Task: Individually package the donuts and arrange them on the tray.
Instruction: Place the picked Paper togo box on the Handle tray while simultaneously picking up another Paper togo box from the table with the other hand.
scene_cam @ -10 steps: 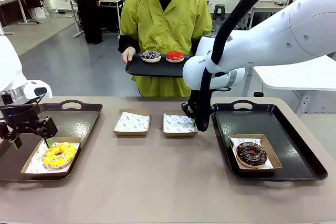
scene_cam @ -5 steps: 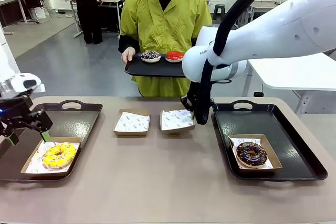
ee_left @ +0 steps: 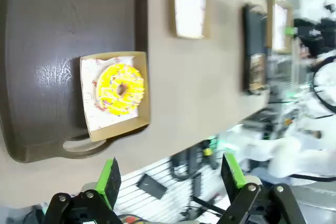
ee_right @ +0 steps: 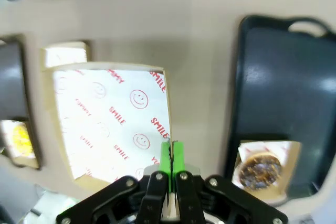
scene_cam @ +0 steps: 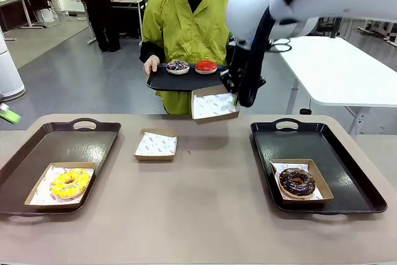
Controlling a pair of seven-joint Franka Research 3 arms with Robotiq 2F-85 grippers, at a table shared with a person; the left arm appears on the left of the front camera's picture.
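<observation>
Right fingers (ee_right: 171,157): pressed together on the rim of a paper-lined cardboard box (scene_cam: 215,105), pinching it.
Lifted box: hung in the air above the far middle of the tabletop (scene_cam: 205,221), tilted, just near of the person's tray (scene_cam: 167,82).
Left fingers (ee_left: 109,181): spread wide, gripping nothing, high over the left tray (scene_cam: 37,153).
Yellow donut (scene_cam: 69,183): lay in a lined box (scene_cam: 42,198) on the near part of the left tray.
Chocolate donut (scene_cam: 296,182): sat in its own lined box (scene_cam: 317,194) on the near part of the right tray (scene_cam: 322,144).
Purple-dark donut (scene_cam: 178,65) and red donut (scene_cam: 206,66): side by side on the person's tray, purple-dark to the left, beyond the tabletop's far edge.
Person's hand (scene_cam: 151,64): gripped that tray's left end.
Spare box (scene_cam: 156,145): rested on the tabletop between the two trays, nearer the left one.
</observation>
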